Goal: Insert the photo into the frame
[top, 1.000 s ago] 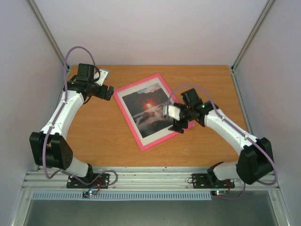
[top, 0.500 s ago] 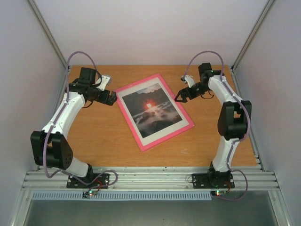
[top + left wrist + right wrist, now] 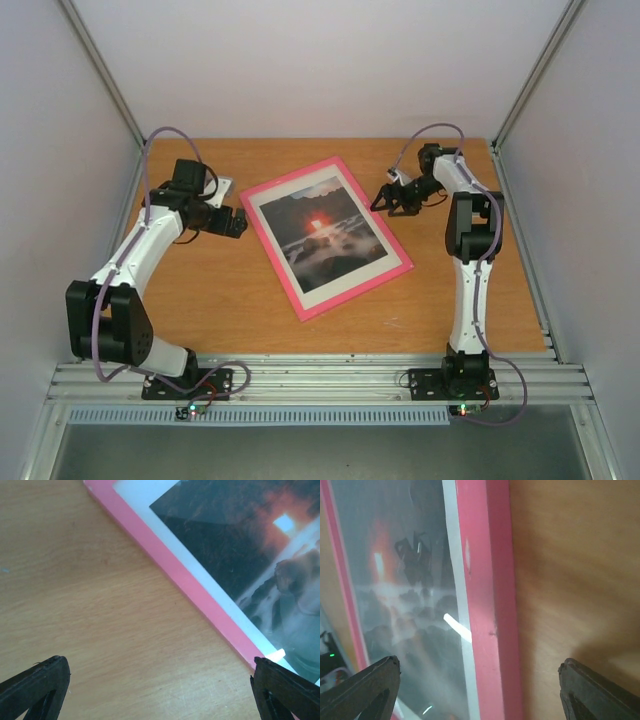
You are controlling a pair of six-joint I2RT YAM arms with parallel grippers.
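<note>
On the table [image 3: 220,290], the frame [image 3: 300,300] is lying flat with the photo [image 3: 318,235] sitting inside it, but you are likely still about to turn the frame. The left gripper [image 3: 240,222] and right gripper [image 3: 385,205] are hanging wide open and empty just beside the frame's side edges. You are still needing to turn the angled frame square on the table.

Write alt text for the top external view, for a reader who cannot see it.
The seascape photo lies face up inside the pink frame, angled on the wooden table. The open left gripper and open right gripper flank it, holding nothing.
</note>
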